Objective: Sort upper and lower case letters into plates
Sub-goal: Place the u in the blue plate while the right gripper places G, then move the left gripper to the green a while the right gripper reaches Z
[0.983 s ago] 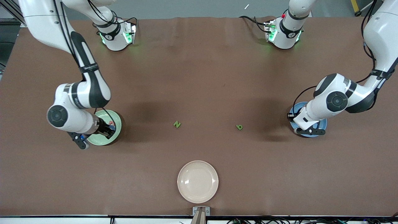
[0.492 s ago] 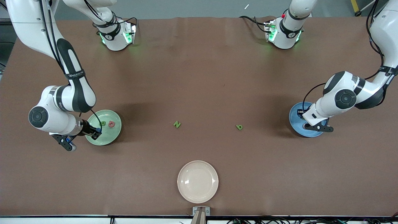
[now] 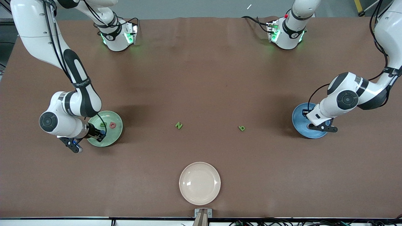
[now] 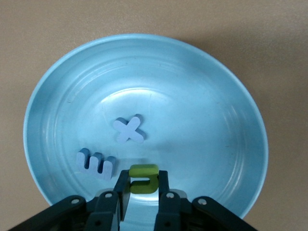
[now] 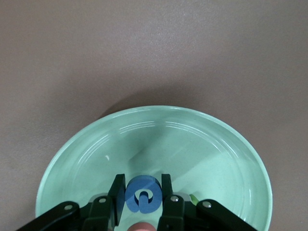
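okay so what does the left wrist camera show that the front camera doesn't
Only the left wrist view shows the left gripper shut on a green letter over the blue plate, plus two pale blue letters lying in it. Only the front view shows the green N and green b on the table, the cream plate, and the right gripper over the green plate. Both show the blue plate.

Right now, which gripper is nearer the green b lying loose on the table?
Left. The left gripper is over the blue plate, holding a green letter; the green b lies near the middle of the table. The right gripper is over the pale green plate, holding a blue letter.
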`<state>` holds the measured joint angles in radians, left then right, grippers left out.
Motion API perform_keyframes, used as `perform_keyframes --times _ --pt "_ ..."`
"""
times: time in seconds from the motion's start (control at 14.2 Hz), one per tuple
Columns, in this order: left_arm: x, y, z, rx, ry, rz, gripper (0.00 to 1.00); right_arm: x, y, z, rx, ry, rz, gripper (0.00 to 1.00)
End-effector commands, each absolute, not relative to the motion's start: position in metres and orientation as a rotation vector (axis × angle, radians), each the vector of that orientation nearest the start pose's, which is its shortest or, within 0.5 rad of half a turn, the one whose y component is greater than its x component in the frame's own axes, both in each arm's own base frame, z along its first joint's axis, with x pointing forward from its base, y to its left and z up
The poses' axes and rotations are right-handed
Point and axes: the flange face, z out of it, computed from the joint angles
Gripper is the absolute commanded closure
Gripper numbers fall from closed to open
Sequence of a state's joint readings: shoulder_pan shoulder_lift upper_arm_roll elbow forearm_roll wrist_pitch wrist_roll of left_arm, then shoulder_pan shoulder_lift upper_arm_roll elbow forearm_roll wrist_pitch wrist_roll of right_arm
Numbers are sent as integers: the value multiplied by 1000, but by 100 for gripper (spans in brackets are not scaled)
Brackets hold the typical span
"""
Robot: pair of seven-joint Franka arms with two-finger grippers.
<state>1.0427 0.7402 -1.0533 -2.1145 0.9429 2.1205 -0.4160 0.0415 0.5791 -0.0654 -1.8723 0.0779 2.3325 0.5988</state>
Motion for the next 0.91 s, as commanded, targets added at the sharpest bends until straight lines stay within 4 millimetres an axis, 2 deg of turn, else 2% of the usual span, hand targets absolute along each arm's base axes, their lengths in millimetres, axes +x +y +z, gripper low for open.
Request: perform_keyframes --times 0.0,0.21,0.35,0.42,0.49,0.56,0.63,0.77,0.84 --pt "546 22 197 -3012 304 183 83 623 -17 194 -2970 1027 183 93" --pt "546 23 194 -3021 301 179 82 623 -19 194 -2989 979 189 90" --pt "546 25 193 -3023 297 178 82 622 -34 194 -2990 966 191 88" --pt "546 25 193 -3024 297 174 78 622 -33 194 -2992 957 196 67" --pt "546 25 193 -3024 297 174 62 621 -33 193 -2992 959 203 32" --pt "546 25 194 -3024 297 171 29 622 -32 195 -2986 974 199 2" --pt "547 25 194 -3020 298 171 13 622 -30 196 -2979 984 200 0" --pt "551 22 202 -3019 300 147 3 622 -18 199 -2963 1024 227 0" --pt "554 12 212 -3026 310 125 1 622 -3 203 -2959 1050 254 0"
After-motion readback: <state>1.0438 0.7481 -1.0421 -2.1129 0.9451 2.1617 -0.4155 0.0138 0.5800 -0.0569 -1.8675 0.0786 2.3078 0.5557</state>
